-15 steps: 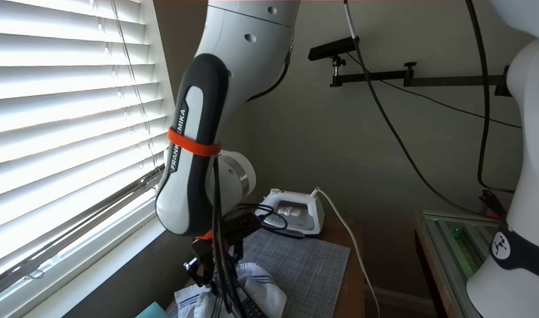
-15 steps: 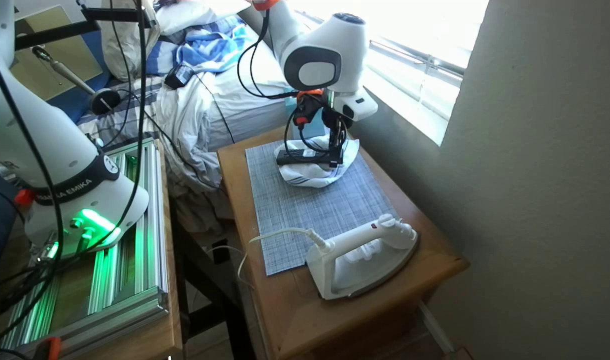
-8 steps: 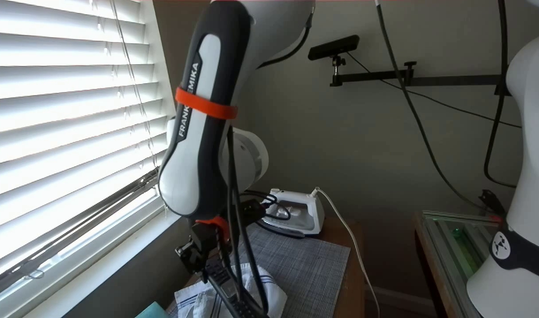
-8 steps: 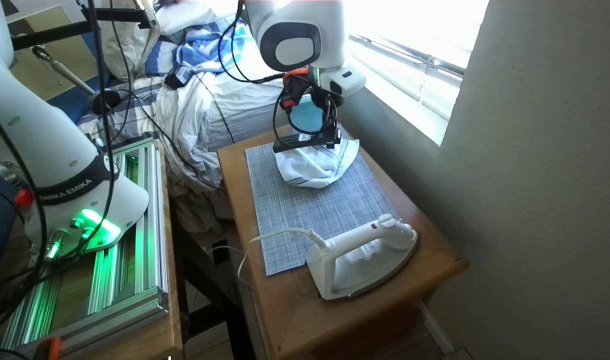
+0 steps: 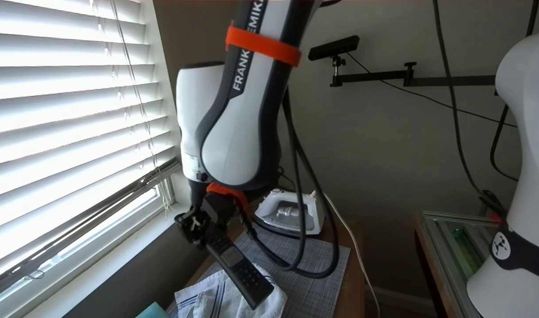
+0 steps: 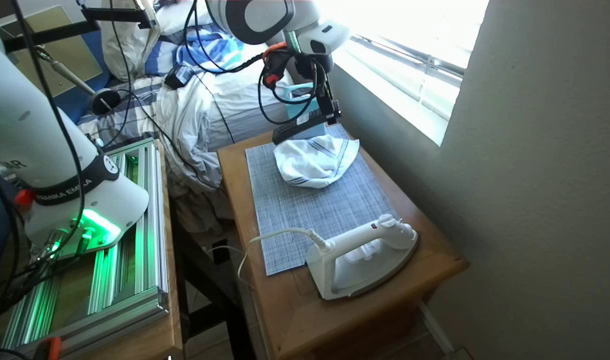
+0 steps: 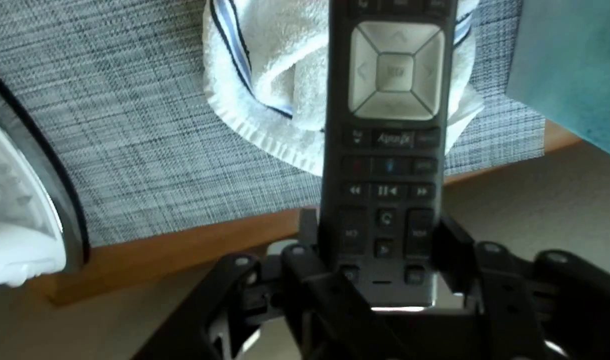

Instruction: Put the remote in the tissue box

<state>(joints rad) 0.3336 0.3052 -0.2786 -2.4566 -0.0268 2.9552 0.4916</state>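
Gripping remote [image 7: 389, 152], labels [image 7: 394, 139] clearest in wrist view

Close at the claw [image 7: 377, 237], the wrist view faces down; both exterior views face the claw from roughly opposite sides, farther off, sharing the bench [image 6: 295, 320] below.

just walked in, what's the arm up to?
The arm holds the remote by one end in its tool, up above the table. It isn't in the box yet. The box stands toward one end of the table, the iron toward the other, and a cloth lies on the mat between them.
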